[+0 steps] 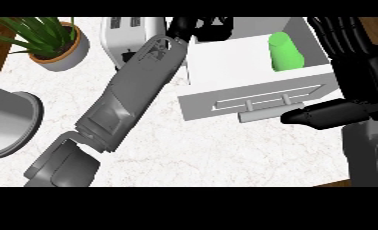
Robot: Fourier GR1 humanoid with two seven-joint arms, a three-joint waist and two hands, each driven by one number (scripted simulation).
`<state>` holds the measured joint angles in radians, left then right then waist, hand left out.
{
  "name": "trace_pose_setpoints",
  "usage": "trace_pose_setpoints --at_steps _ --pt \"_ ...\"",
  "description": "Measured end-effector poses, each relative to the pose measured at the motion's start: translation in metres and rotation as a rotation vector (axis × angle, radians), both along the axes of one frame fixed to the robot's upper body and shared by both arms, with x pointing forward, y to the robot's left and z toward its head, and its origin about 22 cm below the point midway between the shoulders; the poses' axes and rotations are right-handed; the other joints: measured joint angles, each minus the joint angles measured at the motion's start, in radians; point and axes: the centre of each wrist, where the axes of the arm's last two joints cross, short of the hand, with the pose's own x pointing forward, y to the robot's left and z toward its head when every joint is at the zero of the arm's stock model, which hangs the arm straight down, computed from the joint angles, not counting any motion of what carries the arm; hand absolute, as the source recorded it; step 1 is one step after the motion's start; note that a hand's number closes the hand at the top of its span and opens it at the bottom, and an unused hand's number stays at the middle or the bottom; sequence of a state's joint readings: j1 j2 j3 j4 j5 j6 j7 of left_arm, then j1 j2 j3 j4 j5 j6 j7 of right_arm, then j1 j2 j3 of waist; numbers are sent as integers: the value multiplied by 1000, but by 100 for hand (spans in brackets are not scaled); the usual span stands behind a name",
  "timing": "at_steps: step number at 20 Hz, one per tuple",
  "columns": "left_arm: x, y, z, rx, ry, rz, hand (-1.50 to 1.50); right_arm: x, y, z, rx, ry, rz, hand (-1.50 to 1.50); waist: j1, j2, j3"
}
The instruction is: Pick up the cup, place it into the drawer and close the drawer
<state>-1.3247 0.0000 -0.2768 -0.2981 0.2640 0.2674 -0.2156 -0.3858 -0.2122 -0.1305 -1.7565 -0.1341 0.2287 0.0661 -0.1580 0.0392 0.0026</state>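
Observation:
The green cup lies inside the open white drawer, toward its right front. The drawer's front panel with its grey handle faces me. My left forearm slants up from the lower left, and my left hand sits at the drawer's far left corner, holding nothing that I can see. Along the drawer's right side my right hand is open, with its fingers stretched upward and its thumb lying just in front of the panel, right of the handle. Neither hand touches the cup.
A white toaster stands just left of the drawer, partly behind my left forearm. A potted plant sits at the back left. A grey metal bowl shows at the left edge. The counter's wooden edge shows at the lower right.

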Motion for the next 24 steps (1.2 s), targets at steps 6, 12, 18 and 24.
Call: trace_pose_setpoints --at_steps 6,12,18,24 --pt "-4 3 -14 -40 10 -6 -150 5 14 5 3 -7 92 -150 -40 10 -1" --pt "-6 3 -13 -212 -12 -36 -150 4 33 5 -6 6 335 150 -52 11 -2" --pt "-6 -1 1 -361 -86 -28 -150 -1 44 -1 -195 103 542 150 -29 -1 -3" --pt "-5 0 -2 -415 -108 30 -150 -8 39 -7 -489 191 522 -150 26 -13 -2"
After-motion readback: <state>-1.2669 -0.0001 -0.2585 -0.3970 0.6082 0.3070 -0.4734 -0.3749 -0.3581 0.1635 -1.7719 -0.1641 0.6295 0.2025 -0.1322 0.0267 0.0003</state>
